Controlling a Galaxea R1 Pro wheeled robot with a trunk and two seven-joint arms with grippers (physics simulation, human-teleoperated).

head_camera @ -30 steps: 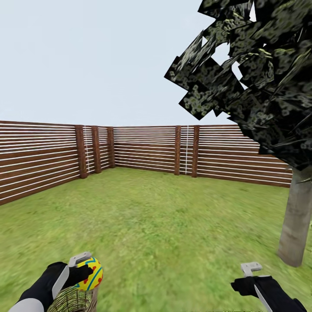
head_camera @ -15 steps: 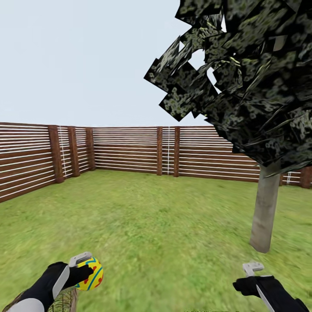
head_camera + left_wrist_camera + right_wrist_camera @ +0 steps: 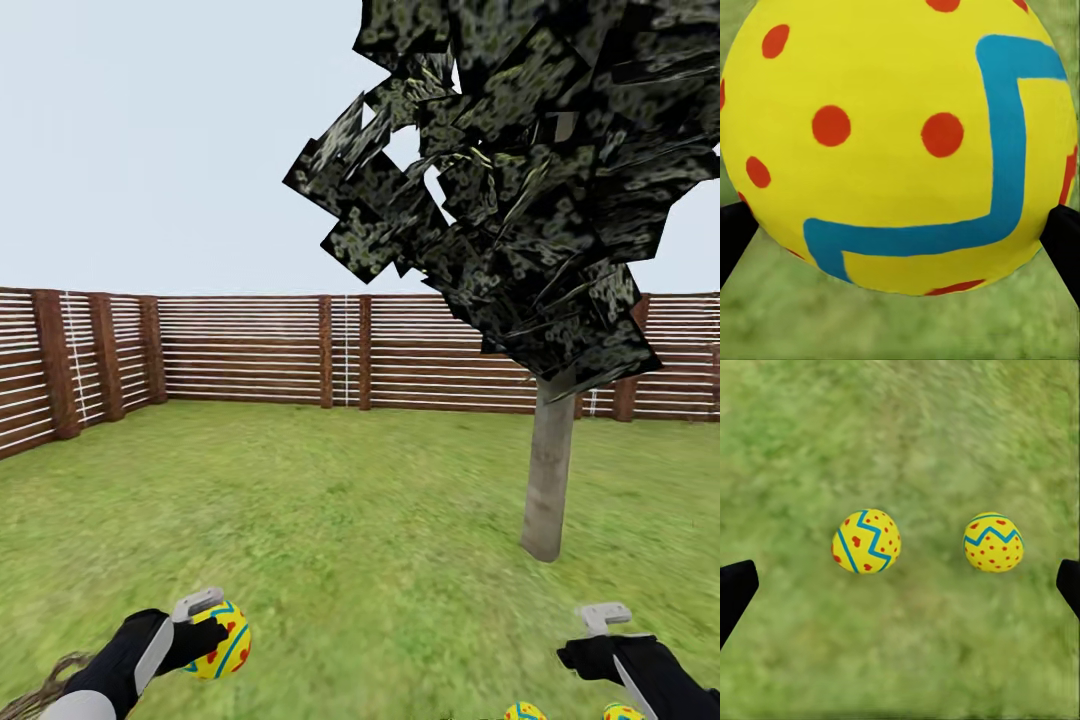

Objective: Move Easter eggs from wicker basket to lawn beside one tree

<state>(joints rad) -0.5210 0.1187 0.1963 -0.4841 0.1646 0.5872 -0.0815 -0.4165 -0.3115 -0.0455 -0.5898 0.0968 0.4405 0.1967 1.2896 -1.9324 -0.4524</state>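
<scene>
At the lower left edge of the head view a brown woven sliver, seemingly the wicker basket (image 3: pixel 45 680), peeks out beside the left arm, and its inside cannot be made out. The left gripper (image 3: pixel 213 630) is clamped on one Easter egg (image 3: pixel 225 640), carried above the lawn (image 3: pixel 330 520) well to the left of the tree (image 3: pixel 548 480); the left wrist view shows that egg (image 3: pixel 896 142) pinched between both dark fingers (image 3: pixel 733 236). The right gripper (image 3: pixel 608 630) holds nothing, its fingers (image 3: pixel 735 592) spread wide, above the two other eggs (image 3: pixel 866 541) (image 3: pixel 994 542), which lie side by side but apart on the grass short of the tree's trunk, near the right arm.
</scene>
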